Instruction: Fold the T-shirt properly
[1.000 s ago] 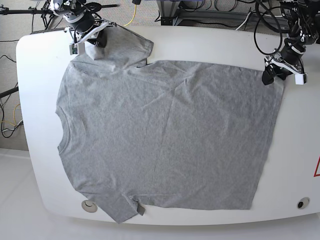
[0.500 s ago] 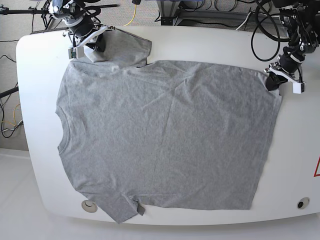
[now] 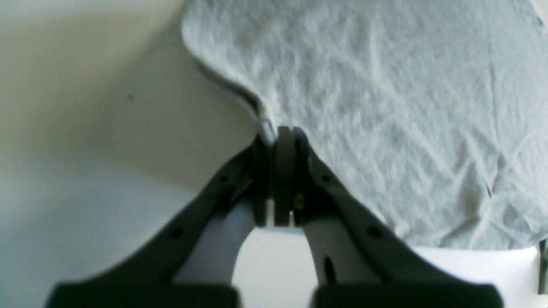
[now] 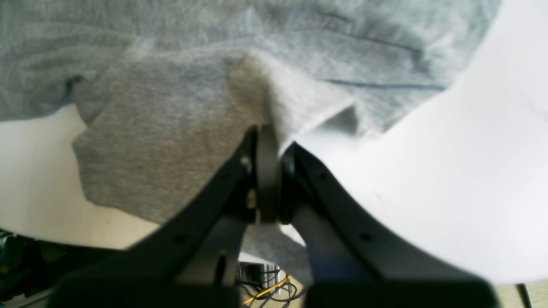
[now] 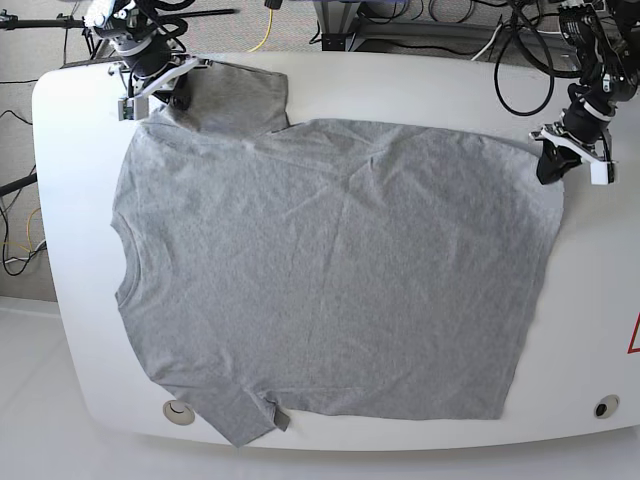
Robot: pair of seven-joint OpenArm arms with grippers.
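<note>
The grey T-shirt (image 5: 330, 270) lies spread flat on the white table (image 5: 70, 180), plain side up, collar at the left and hem at the right. My left gripper (image 5: 553, 166) sits at the far right corner of the hem, shut on the T-shirt's edge (image 3: 265, 124). At the far left, my right gripper (image 5: 177, 92) is shut on the far sleeve (image 5: 240, 95), pinching a raised fold of fabric (image 4: 265, 102). The near sleeve (image 5: 240, 415) lies flat at the front edge.
Cables (image 5: 440, 15) and frame parts lie behind the table. A round mark (image 5: 179, 410) sits near the front left edge and a small round socket (image 5: 605, 406) at the front right. A red marking (image 5: 634, 335) shows at the right border.
My right gripper has drawn the far sleeve further left and forward. My left gripper has shifted right and slightly forward with the hem corner, pulling the shirt's far edge tauter.
</note>
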